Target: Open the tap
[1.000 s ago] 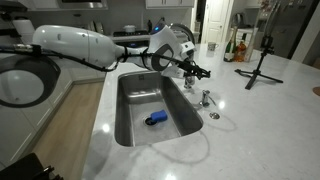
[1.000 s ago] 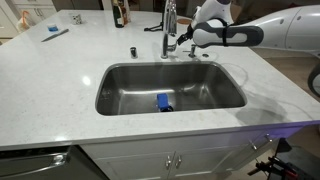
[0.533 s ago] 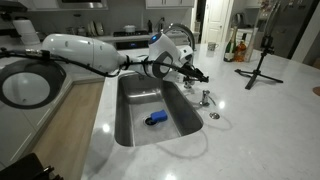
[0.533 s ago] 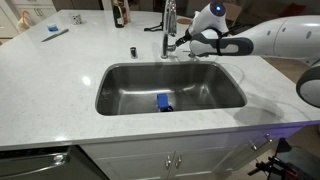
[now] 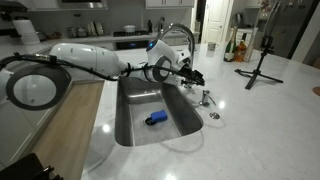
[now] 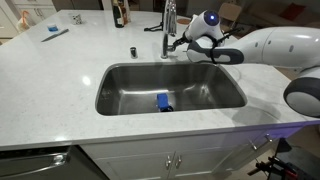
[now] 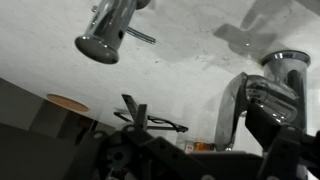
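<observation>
The tap (image 5: pixel 181 33) is a tall chrome gooseneck faucet behind the steel sink (image 5: pixel 128 118); it also shows in an exterior view (image 6: pixel 169 25) and in the wrist view (image 7: pixel 245 108). My gripper (image 5: pixel 193 76) is low beside the tap's base, by the side lever, also seen in an exterior view (image 6: pixel 181 43). In the wrist view the gripper (image 7: pixel 200 150) shows dark fingers spread apart, with the chrome column close in front of them. Whether a finger touches the lever I cannot tell.
A blue object (image 6: pixel 163 102) lies in the sink basin (image 6: pixel 120 95). Short chrome stub fittings (image 5: pixel 205 98) stand next to the tap. A black tripod (image 5: pixel 261 62) stands on the white counter. A small dark cap (image 6: pixel 131 50), a bottle (image 6: pixel 120 13) and a tool (image 6: pixel 54 32) sit on the counter.
My gripper has moved a little lower and closer to the tap's base. The arm has shifted only a little. The tap and sink look unchanged.
</observation>
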`<state>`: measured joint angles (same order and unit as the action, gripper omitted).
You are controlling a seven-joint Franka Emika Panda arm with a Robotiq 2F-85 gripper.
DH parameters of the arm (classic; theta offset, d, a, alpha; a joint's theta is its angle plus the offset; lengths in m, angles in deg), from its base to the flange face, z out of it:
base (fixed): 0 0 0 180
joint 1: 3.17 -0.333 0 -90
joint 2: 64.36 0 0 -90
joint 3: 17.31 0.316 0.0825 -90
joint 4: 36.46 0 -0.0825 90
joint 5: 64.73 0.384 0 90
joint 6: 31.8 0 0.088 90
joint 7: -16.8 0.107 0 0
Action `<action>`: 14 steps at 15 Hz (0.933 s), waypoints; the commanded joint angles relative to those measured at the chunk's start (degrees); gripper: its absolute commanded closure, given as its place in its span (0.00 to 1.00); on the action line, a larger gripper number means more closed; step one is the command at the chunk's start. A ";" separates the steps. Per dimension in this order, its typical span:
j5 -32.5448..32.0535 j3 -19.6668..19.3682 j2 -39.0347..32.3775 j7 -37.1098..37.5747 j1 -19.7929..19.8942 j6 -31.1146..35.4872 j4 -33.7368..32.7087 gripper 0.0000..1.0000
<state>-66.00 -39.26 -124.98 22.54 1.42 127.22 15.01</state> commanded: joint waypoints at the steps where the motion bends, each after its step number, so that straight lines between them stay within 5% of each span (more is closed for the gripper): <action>1: 3.36 6.07 0.49 -2.77 2.66 0.59 -1.88 0.00; 4: 6.29 9.90 0.43 -1.95 4.76 1.91 -2.80 0.00; 11: 4.21 4.38 -0.39 1.40 3.76 5.82 -2.87 0.00; 14: 4.94 5.64 -0.23 -0.66 4.47 4.58 -2.62 0.00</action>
<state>-61.06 -33.62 -125.22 21.88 5.89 131.80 12.39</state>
